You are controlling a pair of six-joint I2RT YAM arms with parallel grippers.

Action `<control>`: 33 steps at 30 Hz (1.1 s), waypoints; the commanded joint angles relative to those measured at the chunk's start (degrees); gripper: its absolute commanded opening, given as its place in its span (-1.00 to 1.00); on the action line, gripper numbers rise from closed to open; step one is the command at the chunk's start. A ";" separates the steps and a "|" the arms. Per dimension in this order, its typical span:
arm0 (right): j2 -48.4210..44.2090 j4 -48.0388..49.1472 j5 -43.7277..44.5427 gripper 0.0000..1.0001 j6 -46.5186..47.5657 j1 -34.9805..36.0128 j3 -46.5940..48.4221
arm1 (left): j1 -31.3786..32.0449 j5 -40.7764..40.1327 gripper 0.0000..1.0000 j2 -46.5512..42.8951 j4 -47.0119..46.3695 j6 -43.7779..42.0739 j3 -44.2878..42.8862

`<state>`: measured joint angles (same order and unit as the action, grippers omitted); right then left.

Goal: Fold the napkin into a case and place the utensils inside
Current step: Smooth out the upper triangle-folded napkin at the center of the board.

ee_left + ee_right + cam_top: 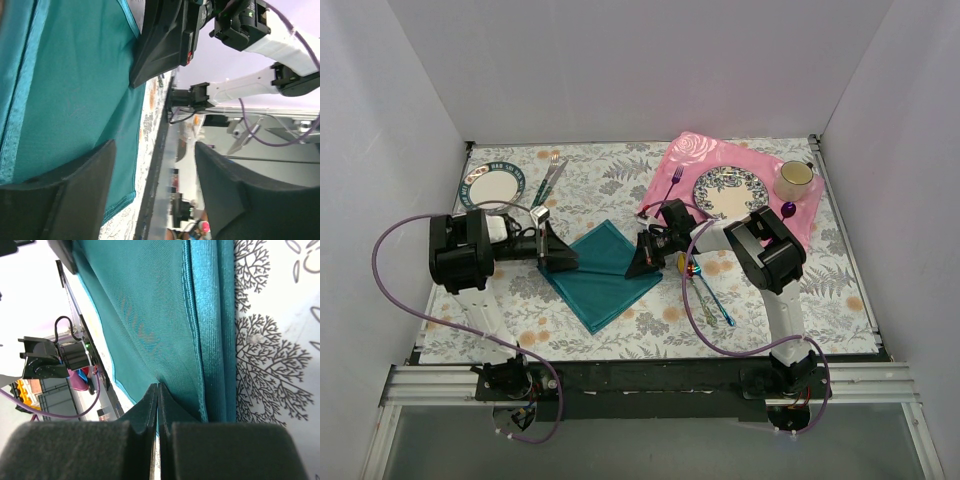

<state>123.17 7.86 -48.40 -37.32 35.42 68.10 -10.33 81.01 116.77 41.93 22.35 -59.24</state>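
while the napkin (pixel 605 275) lies flat as a teal square at the middle of the table (pixel 820 290), one corner toward the near edge, the right gripper (pixel 159 390) has its fingers pressed together on the cloth's right hem, pinching it. how many layers lie at that hem is hard to make out. the left gripper (pixel 155 150) stands spread at the napkin's left side, nothing between its fingers. the utensils (pixel 710 292) lie just right of the napkin, their far ends partly hidden behind the right arm.
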 commanded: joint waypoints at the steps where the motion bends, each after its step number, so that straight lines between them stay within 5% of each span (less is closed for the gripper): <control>1: -0.04 -3.46 3.14 -0.95 2.60 0.18 0.46 | 2.06 -4.34 0.17 -6.89 2.03 -3.40 -2.98; 4: -0.21 -3.73 3.05 -0.95 3.04 0.09 0.64 | 4.26 -15.08 -0.09 -14.98 -12.46 7.24 1.84; 11: -1.09 -3.29 2.17 -0.92 3.83 0.35 1.69 | 9.53 -20.19 -0.37 -17.54 -14.77 8.57 3.78; 18: -2.85 -2.50 0.77 -0.81 3.92 0.70 2.65 | 11.38 -24.94 -0.55 -10.43 -19.78 16.23 4.22; 28: -5.67 10.42 -3.36 0.18 -7.14 5.71 3.88 | 11.38 -26.52 -0.63 -8.84 -20.22 17.29 5.01; 33: -0.57 17.70 -4.42 0.33 -14.52 6.68 4.15 | 11.38 -26.78 -0.64 -8.40 -20.14 17.20 5.02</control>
<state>119.79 17.06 -50.74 -45.17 41.85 70.65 1.08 56.34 108.99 23.09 39.97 -54.70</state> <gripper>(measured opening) 0.645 0.181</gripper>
